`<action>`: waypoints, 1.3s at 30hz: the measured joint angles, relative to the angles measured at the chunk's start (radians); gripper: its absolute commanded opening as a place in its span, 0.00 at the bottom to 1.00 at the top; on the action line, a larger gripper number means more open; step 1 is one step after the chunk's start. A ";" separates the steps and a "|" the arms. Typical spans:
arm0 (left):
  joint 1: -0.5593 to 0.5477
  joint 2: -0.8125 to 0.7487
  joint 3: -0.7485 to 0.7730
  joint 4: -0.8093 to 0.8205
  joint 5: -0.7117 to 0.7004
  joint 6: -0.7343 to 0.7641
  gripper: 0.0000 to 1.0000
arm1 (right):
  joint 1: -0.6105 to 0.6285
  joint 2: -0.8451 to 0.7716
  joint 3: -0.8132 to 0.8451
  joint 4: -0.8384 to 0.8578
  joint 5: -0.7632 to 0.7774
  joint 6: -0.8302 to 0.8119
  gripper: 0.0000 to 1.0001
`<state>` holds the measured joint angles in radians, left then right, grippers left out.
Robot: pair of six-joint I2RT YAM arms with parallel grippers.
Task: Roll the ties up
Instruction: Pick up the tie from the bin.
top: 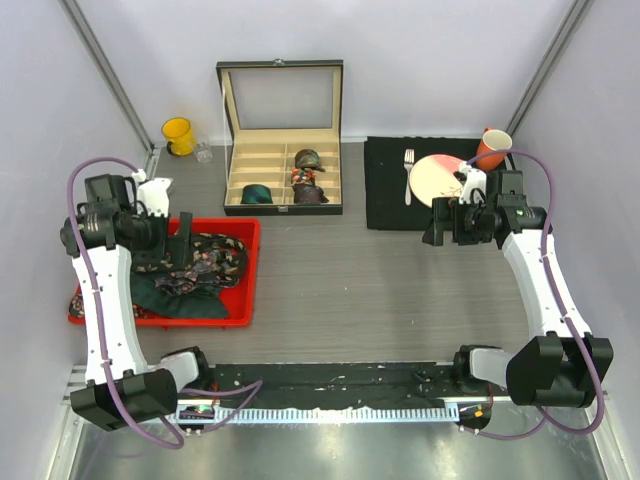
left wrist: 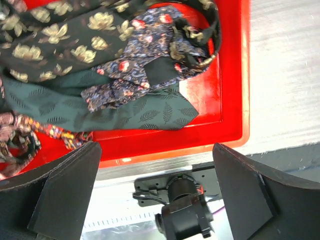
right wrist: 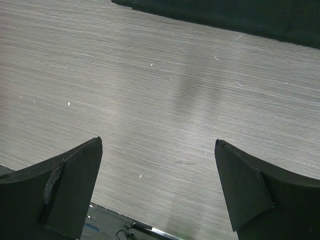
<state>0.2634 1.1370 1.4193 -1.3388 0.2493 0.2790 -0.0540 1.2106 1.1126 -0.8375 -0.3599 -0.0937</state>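
Left claw (left wrist: pixel 156 150), released wide, hangs above the red plastic tray (left wrist: pixel 232 75); better it pinches only one soft floral fabric necktie (left wrist: pixel 135 70), by its tip. Right claw (right wrist: pixel 157 145) is released too.

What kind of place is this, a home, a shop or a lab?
Most likely a robotics lab test cell, not a home: two robot arms are bolted to a table enclosed by plain white panels, with staged props like a red tray of ties.
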 measured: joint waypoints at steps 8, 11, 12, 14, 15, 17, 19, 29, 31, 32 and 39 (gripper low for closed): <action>-0.008 0.074 0.054 -0.013 0.092 0.232 1.00 | 0.000 0.004 0.000 -0.001 -0.047 -0.003 0.99; -0.012 0.117 0.078 -0.013 0.129 0.335 0.99 | 0.000 0.016 0.000 -0.001 -0.055 -0.003 1.00; -0.015 0.131 0.087 -0.013 0.143 0.371 1.00 | 0.001 0.023 0.000 -0.001 -0.057 -0.003 1.00; -0.026 0.154 0.102 -0.013 0.168 0.445 1.00 | 0.001 0.035 0.000 -0.001 -0.059 -0.003 1.00; -0.032 0.161 0.106 -0.012 0.174 0.474 1.00 | 0.001 0.040 0.000 -0.002 -0.060 -0.003 0.99; -0.061 0.174 0.111 -0.011 0.185 0.548 1.00 | 0.001 0.050 0.000 -0.001 -0.061 -0.004 1.00; -0.105 0.187 0.111 -0.013 0.195 0.623 0.98 | 0.001 0.058 0.000 -0.002 -0.061 -0.005 1.00; -0.273 0.355 0.067 -0.011 0.249 1.024 0.91 | 0.001 0.100 0.000 -0.007 -0.061 -0.008 1.00; -0.290 0.410 0.067 -0.008 0.256 1.074 0.91 | 0.001 0.114 0.000 -0.008 -0.061 -0.009 0.99; -0.297 0.443 0.067 -0.008 0.261 1.096 0.91 | 0.001 0.121 0.000 -0.008 -0.061 -0.009 0.99; -0.312 0.613 0.067 -0.004 0.267 1.158 0.99 | 0.001 0.169 0.000 -0.008 -0.059 -0.010 0.99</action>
<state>-0.0486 1.7504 1.4864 -1.3426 0.5159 1.4372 -0.0532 1.3792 1.1126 -0.8455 -0.4187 -0.1032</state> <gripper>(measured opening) 0.957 0.995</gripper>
